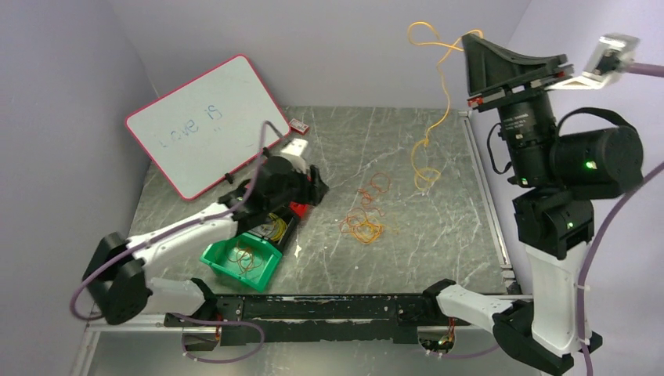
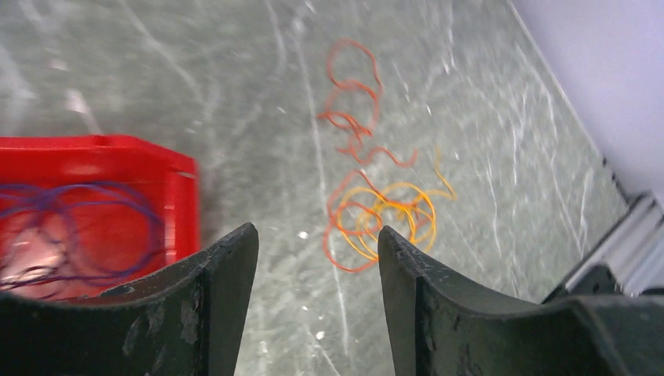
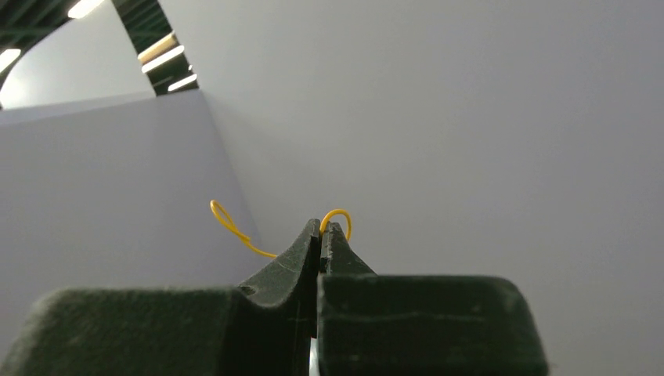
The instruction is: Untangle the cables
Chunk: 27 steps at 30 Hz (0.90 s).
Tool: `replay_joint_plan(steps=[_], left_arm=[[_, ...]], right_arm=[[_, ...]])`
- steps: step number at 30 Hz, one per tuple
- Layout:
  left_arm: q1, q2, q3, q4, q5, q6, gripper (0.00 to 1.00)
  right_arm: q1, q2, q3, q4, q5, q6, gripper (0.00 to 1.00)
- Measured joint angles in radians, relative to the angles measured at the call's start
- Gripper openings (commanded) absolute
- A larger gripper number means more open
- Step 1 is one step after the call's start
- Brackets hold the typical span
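Right gripper is up high, fingers pinched tight on 1 thin yellow wiry cable. The cable's tail hangs down to the grey marble table. Left gripper has fingers apart, holding nothing, low beside the red plastic bin. The tangle of orange, yellow and reddish wire loops lies mid-table.

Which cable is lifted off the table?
The long yellow cable, pinched in the shut right pincer and hanging down toward the table; the orange and reddish loops lie flat.
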Motion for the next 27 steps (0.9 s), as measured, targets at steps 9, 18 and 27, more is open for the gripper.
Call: replay_joint_plan(steps=[9, 18, 27], left_arm=[[0.234, -0.297, 0.008, -0.222, -0.060, 0.024, 0.64], [0.549, -0.387, 0.059, -0.504, -0.088, 0.046, 0.64], [0.624, -0.544, 0.057, -0.604, -0.098, 0.082, 0.65]], right_arm=[[0.000, 0.085, -0.009, -0.057, -0.165, 0.070, 0.00], [0.000, 0.117, -0.062, -0.079, -0.285, 0.135, 0.00], [0.058, 0.146, -0.114, -0.066, -0.336, 0.169, 0.00]])
